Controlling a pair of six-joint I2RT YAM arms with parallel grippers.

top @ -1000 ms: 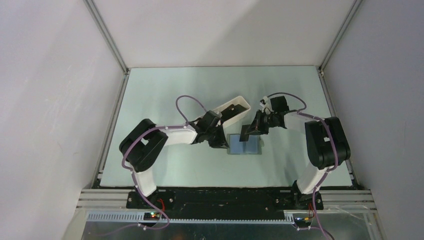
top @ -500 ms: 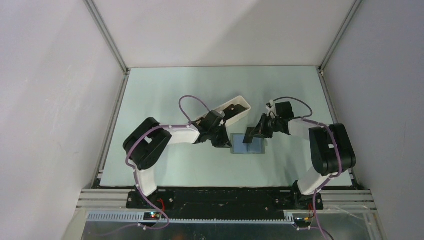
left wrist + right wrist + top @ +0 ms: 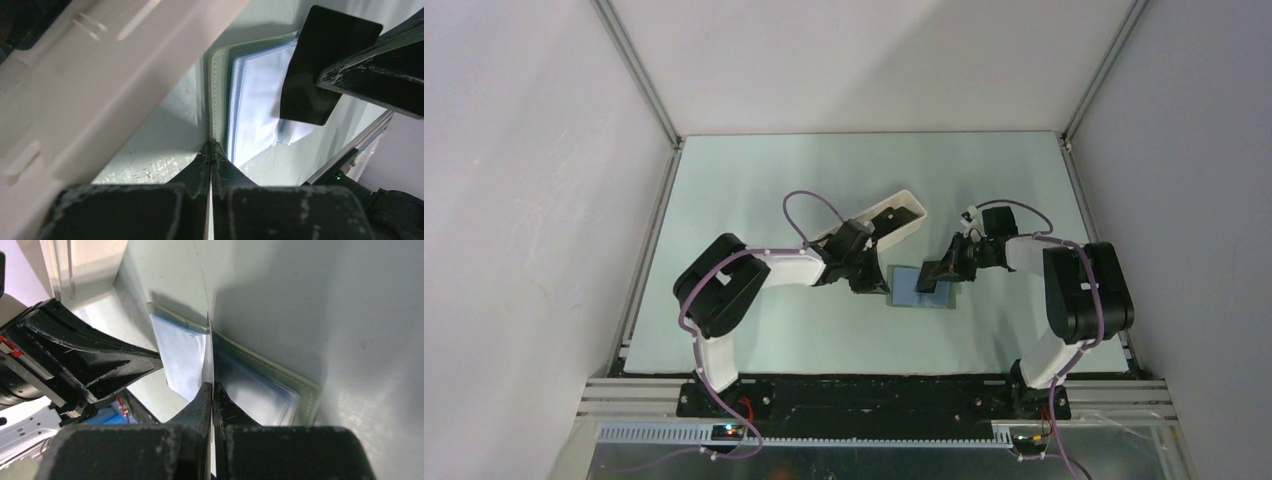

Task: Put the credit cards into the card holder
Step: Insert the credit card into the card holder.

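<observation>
The card holder (image 3: 921, 288) lies open on the table, blue-grey inside up. It also shows in the left wrist view (image 3: 250, 105) and the right wrist view (image 3: 265, 387). My left gripper (image 3: 876, 284) is shut, its tips (image 3: 211, 146) touching the holder's left edge. My right gripper (image 3: 944, 272) is shut on a black credit card (image 3: 320, 60), held tilted with its lower edge at the holder's inner pockets. In the right wrist view the card (image 3: 209, 350) is seen edge-on between the shut fingers (image 3: 210, 386).
A long white tray (image 3: 904, 213) lies at an angle just behind the left gripper, with something dark inside, partly hidden by the arm. It fills the left of the left wrist view (image 3: 100, 65). The enclosure walls stand on three sides.
My right gripper has lowered the card and moved forward, from above the holder down onto its open inside. The holder and the left gripper have shifted slightly right.
</observation>
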